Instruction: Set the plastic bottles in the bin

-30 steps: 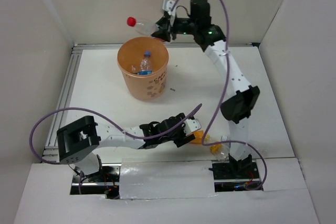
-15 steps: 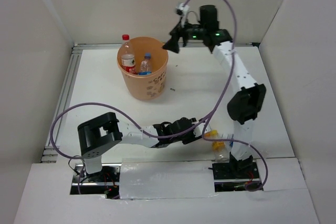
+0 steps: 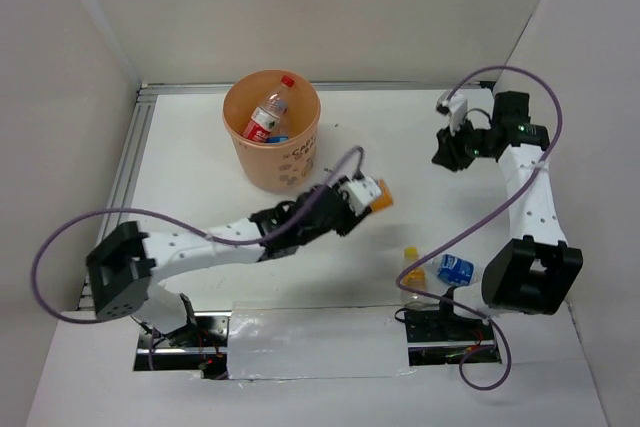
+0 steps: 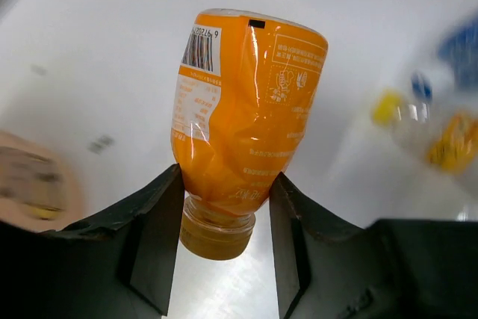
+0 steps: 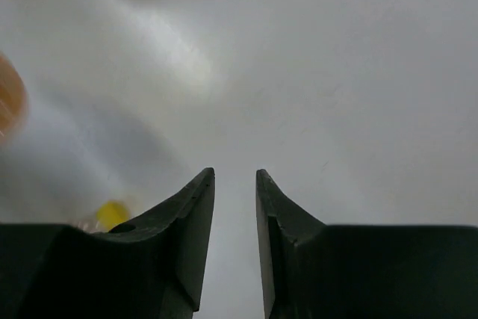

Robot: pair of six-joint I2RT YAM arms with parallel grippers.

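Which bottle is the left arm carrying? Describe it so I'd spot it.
Find the big orange bucket at the back of the table. In front of it to the right, the left arm pinches a bottle near its cap in its jaws. It alone is all orange; the other bottles are clear.

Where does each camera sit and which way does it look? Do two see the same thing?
Top external: high behind the arms, looking down on the white table, the round orange opaque plastic bin, both arms.
Left wrist: on the left wrist, looking along the left gripper, shut on the orange-filled plastic bottle; only its fingers show.
Right wrist: on the right wrist, facing blurry white surface; the empty right gripper shows.
Shared: top and left wrist both see that bottle.
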